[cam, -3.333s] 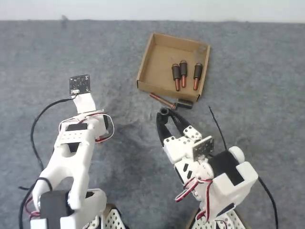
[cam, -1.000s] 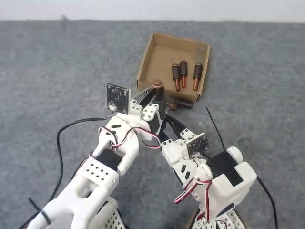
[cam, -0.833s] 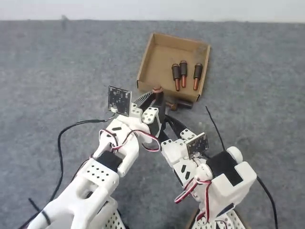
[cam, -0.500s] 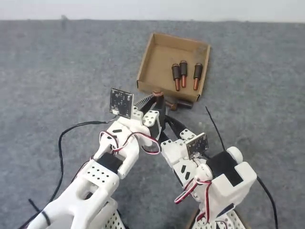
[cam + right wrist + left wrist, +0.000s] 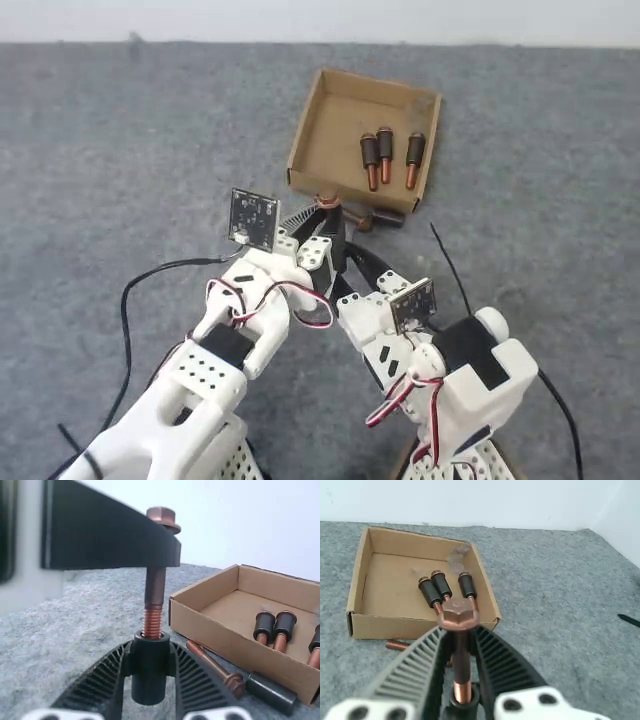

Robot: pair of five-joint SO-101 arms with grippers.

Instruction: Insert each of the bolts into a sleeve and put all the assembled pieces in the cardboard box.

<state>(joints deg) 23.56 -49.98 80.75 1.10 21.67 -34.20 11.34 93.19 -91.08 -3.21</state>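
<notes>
Though barely seated, pinched bolt [image 5: 459, 622] upright in left gripper [image 5: 459, 635], threaded tip inside sleeve [image 5: 149, 672] clamped in right gripper [image 5: 149, 652] directly beneath, long axes aligned; sat at 7 o'clock from cardboard box [image 5: 330, 125].

light: bright, even — diffuse | shadows: faint, soft-edged on mat [image 5: 120, 150] | wall [image 5: 470, 500]: bright white
</notes>
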